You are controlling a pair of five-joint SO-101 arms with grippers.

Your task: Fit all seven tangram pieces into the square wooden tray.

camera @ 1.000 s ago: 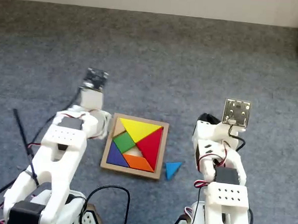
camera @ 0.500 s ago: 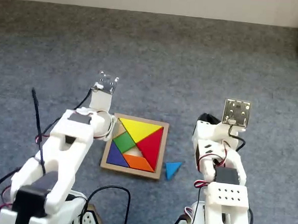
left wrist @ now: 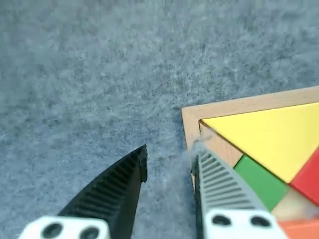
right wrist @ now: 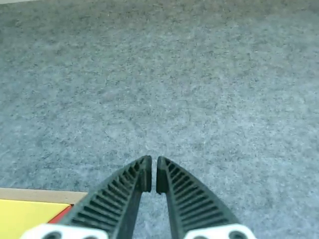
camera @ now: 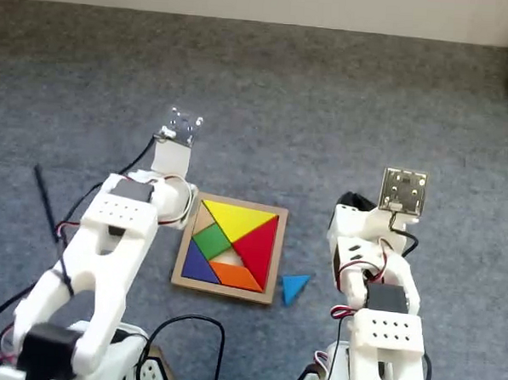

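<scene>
The left gripper (left wrist: 171, 152) is seen spread open, with nothing held between its jaws. Its pale finger (left wrist: 214, 179) is laid across one corner of the wooden tray (left wrist: 192, 117), so part of the rim is covered, and whether contact is made cannot be told. The tray is cut off at the wrist view's edge. The yellow triangle (left wrist: 269, 137) and green square (left wrist: 259, 179) are made out just past that finger. A tan strip (left wrist: 219, 147) between rim and yellow cannot be told as a piece or bare floor.

The right gripper (right wrist: 153, 172) is drawn almost closed, a hairline gap left, nothing gripped. It is held over grey carpet (right wrist: 199, 74), apart from the tray, whose corner is clipped at the frame's edge.

From above, the tray is placed between the two arms, nearer the left one. A red triangle (camera: 260, 241), an orange piece (camera: 237, 277) and a purple triangle (camera: 197, 264) are seated inside, and a pale gap (camera: 227, 257) is left at the centre. The blue triangle (camera: 294, 286) is found outside on the carpet, just beside the tray's corner nearest the right arm.
</scene>
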